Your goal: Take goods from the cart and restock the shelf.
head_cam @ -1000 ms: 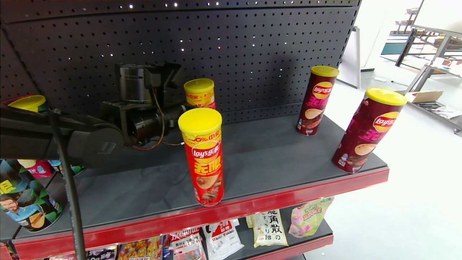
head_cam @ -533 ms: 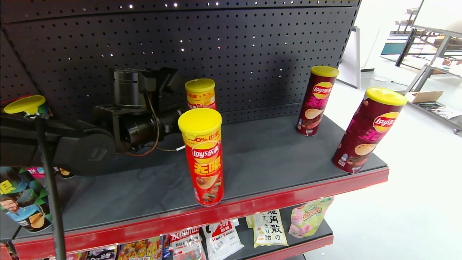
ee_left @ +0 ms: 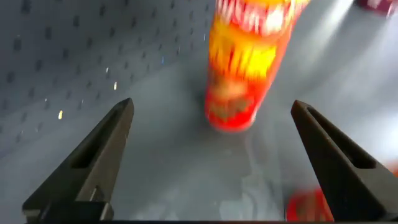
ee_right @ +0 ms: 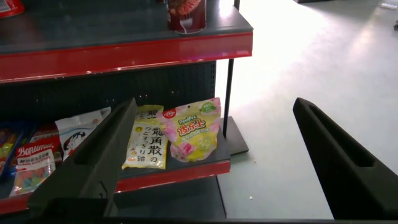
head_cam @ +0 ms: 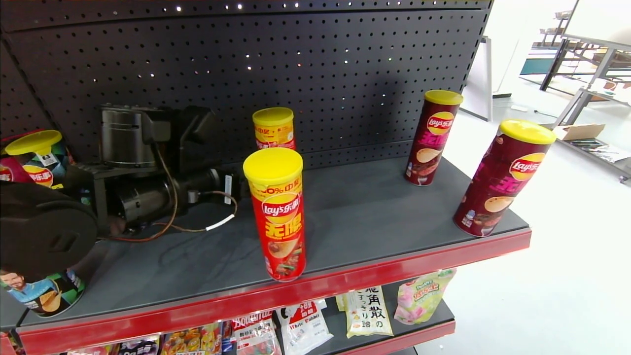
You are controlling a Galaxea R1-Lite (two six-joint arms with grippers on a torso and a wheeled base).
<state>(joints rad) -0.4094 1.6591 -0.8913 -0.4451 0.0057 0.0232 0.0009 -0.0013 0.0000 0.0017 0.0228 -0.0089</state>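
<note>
Left tool (ee_left: 212,104) sits low over the shelf (head_cam: 355,212) at the middle left of the head view, its fingers spread wide with nothing between them. In the left wrist view they frame the rear red can (ee_left: 245,68), which stands upright ahead of them and apart from both. The right tool (ee_right: 214,102) is also spread wide and empty, looking at the lower tier.

The dark pegboard (head_cam: 296,59) fills the top of the head view. The rear red can stands close against it at centre. The front red can (head_cam: 276,212) stands upright at the shelf's red front lip, just right of the left wrist. Two maroon cans (head_cam: 434,138) stand at the right, one near the back and one at the front corner. Snack bags (head_cam: 365,310) lie on the tier below. A thin cable (head_cam: 217,224) loops off the left wrist onto the shelf.

The placing looks done, and the risk now is the left arm's exit. A sideways swing could let a finger clip the tall, narrow rear can and topple it. The wrist or the cable could also brush the front can, which has almost no margin at the lip and would fall off.
</note>
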